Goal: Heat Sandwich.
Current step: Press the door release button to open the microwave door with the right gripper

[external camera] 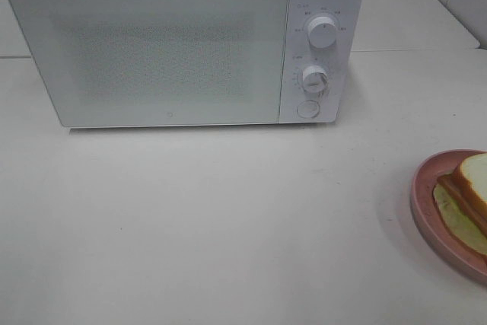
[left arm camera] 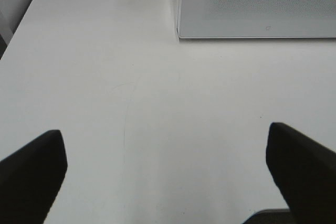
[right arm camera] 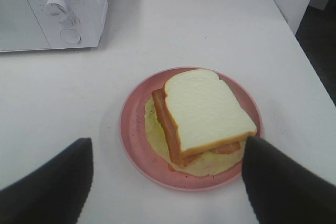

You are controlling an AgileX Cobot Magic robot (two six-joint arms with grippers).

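On the pale, smooth bench [external camera: 190, 218], seen from the high camera, we find a white box-shaped microwave oven [external camera: 167, 51] standing at the far side with its speckled door shut. Its control panel, at the right of the door, carries an upper dial [external camera: 323, 33], a lower dial [external camera: 313, 78] and a round button [external camera: 307, 109] beneath them. At the right edge of this view, well apart from the oven, a round pink plate [external camera: 426, 203] is cut off by the frame. On it lies the white sliced-bread sandwich [external camera: 475, 180] with tan crust and a pale yellow-green layer under it, only partly in view.

From the left wrist camera we see the left hand [left arm camera: 164, 132] with its two dark fingers [left arm camera: 31, 177] spread wide and only bare bench between them. It holds nothing. A lower front corner of the microwave oven shows beyond it, near the bench's far edge.

From the right wrist camera we see the right hand [right arm camera: 169, 141] with its dark fingers [right arm camera: 283, 182] standing wide and holding nothing. The whole plate lies just ahead of it, and the sandwich rests on the plate, a little off centre, its reddish filling and yellow-green leaf sticking out below the top slice. One finger overlaps the plate's rim in this view; we cannot tell whether it touches. The oven's dials and button show further off, at the other side of the bench.
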